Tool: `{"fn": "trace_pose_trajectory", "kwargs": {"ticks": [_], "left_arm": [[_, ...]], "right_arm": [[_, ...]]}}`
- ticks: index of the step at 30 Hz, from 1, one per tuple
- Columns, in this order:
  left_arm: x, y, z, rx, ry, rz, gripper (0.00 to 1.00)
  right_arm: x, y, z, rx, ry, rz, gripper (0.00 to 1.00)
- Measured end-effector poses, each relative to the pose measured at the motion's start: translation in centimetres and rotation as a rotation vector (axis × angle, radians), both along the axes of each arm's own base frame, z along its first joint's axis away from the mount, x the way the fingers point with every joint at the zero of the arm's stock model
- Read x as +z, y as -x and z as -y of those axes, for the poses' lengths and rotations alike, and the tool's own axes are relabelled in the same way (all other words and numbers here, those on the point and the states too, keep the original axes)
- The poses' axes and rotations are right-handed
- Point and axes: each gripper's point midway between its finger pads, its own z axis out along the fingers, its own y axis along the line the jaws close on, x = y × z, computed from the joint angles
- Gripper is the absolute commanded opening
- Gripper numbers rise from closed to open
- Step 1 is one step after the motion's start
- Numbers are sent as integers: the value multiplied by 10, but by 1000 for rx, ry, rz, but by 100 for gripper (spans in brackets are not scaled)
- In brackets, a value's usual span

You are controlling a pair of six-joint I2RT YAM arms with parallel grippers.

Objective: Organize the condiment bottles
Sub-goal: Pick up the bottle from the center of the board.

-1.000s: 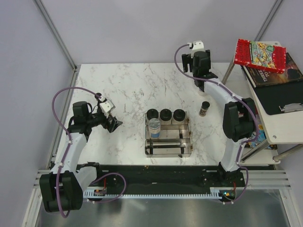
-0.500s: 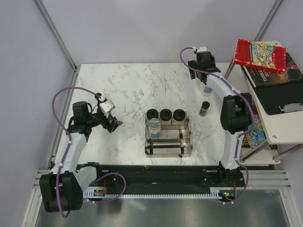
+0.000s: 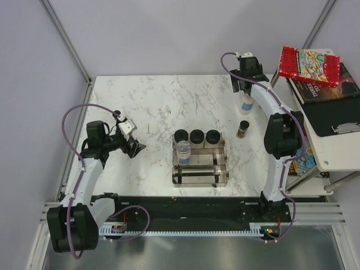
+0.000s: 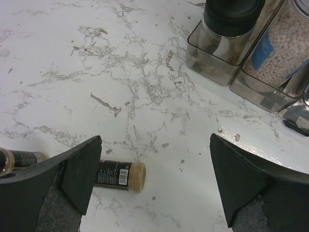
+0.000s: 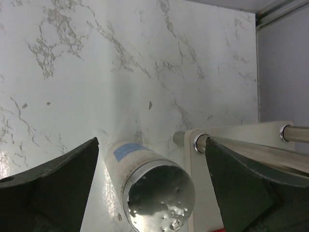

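Left jaws: wide apart, holding nothing, over the left part of the counter [image 3: 146, 101], turned toward the rack [image 3: 220, 169].
Right jaws: wide apart, holding nothing, at the far right corner, just above bottle A.
Bottle A [image 3: 245, 105]: silver-capped, blue-labelled, upright near the far right corner; seen between the right fingers in the wrist view, not touched by them.
Spice bottle B [image 3: 243, 129]: brown, dark-capped, upright near the right edge, between bottle A and the rack's far right corner.
Rack: middle of the counter, closer to the near edge.
Jars [image 3: 197, 136]: three, black-lidded, in a row in the rack's far compartment.
Bottle C [image 3: 184, 152]: silver-capped, blue-labelled, upright at the left end of the middle compartment.
Spice bottle D [image 4: 118, 175]: on its side on the counter, below the left jaws, close to the left finger.
Spice bottle E [image 4: 21, 158]: also lying there, partly hidden behind that finger.
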Motion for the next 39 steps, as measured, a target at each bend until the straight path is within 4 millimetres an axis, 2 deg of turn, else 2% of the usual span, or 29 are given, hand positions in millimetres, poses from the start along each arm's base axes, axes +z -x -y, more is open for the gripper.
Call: {"fn": "trace_pose_trajectory", "kwargs": {"ticks": [9,15,21,25,26,28,29,31,34,39], "left_arm": [[-1,3,3,-15,9,-4,99],[0,3,3,-17,10,3,99],[1,4,3,-16,10,7,99],[2,4,3,-17,10,9,99],[2,4,3,-17,10,11,99],[2,4,3,-17,10,11,99],[2,4,3,-17,10,11,99],[2,4,3,-18,10,11,99],[2,5,3,-20,12,10,99],[2,6,5,-31,20,11,99]], "right_arm": [[-20,16,14,19,-53,-108,98],[-29,23,13,41,-115,-152,90],[-35,29,5,79,-184,-186,80],[-37,30,2,91,-203,-193,67],[-37,30,3,90,-208,-194,56],[-37,31,2,93,-216,-199,41],[-37,31,2,91,-222,-199,26],[-37,31,2,95,-227,-200,8],[-36,32,2,103,-221,-209,1],[-29,35,0,136,-192,-225,0]]}}
